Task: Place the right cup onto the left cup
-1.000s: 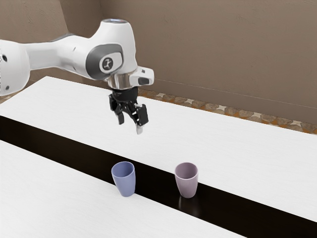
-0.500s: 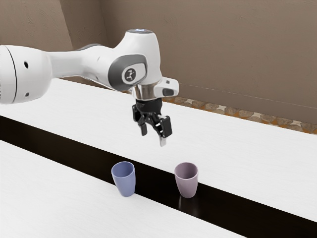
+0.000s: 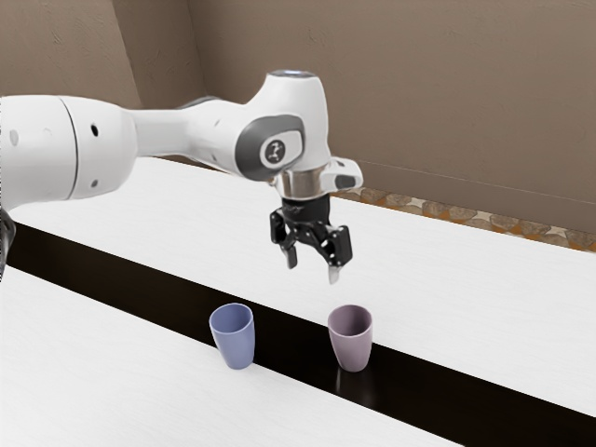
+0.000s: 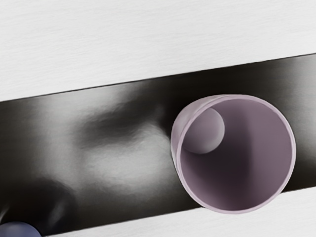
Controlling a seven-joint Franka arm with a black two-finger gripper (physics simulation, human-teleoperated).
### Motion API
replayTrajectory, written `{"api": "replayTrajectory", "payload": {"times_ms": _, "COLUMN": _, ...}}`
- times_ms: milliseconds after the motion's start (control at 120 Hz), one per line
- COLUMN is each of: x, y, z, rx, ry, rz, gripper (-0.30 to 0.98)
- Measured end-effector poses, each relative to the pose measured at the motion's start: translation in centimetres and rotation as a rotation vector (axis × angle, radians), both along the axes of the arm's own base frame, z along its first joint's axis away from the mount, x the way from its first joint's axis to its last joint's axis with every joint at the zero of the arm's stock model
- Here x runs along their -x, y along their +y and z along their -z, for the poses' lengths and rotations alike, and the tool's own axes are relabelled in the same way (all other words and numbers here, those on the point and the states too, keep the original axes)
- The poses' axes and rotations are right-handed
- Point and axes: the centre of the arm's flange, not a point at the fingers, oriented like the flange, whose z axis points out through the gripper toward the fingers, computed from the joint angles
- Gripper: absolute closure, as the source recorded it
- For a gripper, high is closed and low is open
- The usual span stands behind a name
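"where's the mauve cup?"
"upright on the dark stripe, its mouth up and nothing in it."
"and the blue cup?"
"upright too, well apart from it, by the stripe's edge."
"what's the gripper doing?"
"hanging above the mauve cup, fingers spread, nothing between them."
"and around all that?"
"white table, then a brown wall behind."

White tbl w/ blk strip; blue cup, mauve cup upright atop.
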Motion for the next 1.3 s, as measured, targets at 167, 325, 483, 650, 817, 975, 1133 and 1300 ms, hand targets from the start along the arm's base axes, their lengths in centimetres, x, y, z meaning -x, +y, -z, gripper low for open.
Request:
{"api": "replayTrajectory", "payload": {"times_ms": 167, "x": 0.2, "y": -1.4, "z": 1.0, "rx": 0.014, "ry": 0.022, "rz": -0.043, "gripper": 0.03}}
{"api": "replayTrajectory", "payload": {"times_ms": 325, "x": 0.5, "y": -2.2, "z": 2.0, "rx": 0.017, "ry": 0.021, "rz": -0.083, "gripper": 0.03}}
{"api": "replayTrajectory", "payload": {"times_ms": 483, "x": 0.5, "y": -2.3, "z": 3.2, "rx": 0.015, "ry": 0.012, "rz": -0.119, "gripper": 0.03}}
{"api": "replayTrajectory", "payload": {"times_ms": 650, "x": -0.1, "y": -2.0, "z": 5.1, "rx": 0.011, "ry": 0.014, "rz": -0.154, "gripper": 0.03}}
{"api": "replayTrajectory", "payload": {"times_ms": 817, "x": -0.5, "y": -1.6, "z": 5.7, "rx": 0.008, "ry": 0.01, "rz": -0.182, "gripper": 0.03}}
{"api": "replayTrajectory", "payload": {"times_ms": 975, "x": -0.8, "y": -1.6, "z": 7.1, "rx": 0.001, "ry": 0.024, "rz": -0.198, "gripper": 0.03}}
{"api": "replayTrajectory", "payload": {"times_ms": 1133, "x": -0.9, "y": -1.7, "z": 8.4, "rx": -0.006, "ry": 0.039, "rz": -0.207, "gripper": 0.03}}
{"api": "replayTrajectory", "payload": {"times_ms": 1300, "x": -1.0, "y": -1.7, "z": 9.4, "rx": -0.011, "ry": 0.049, "rz": -0.217, "gripper": 0.03}}
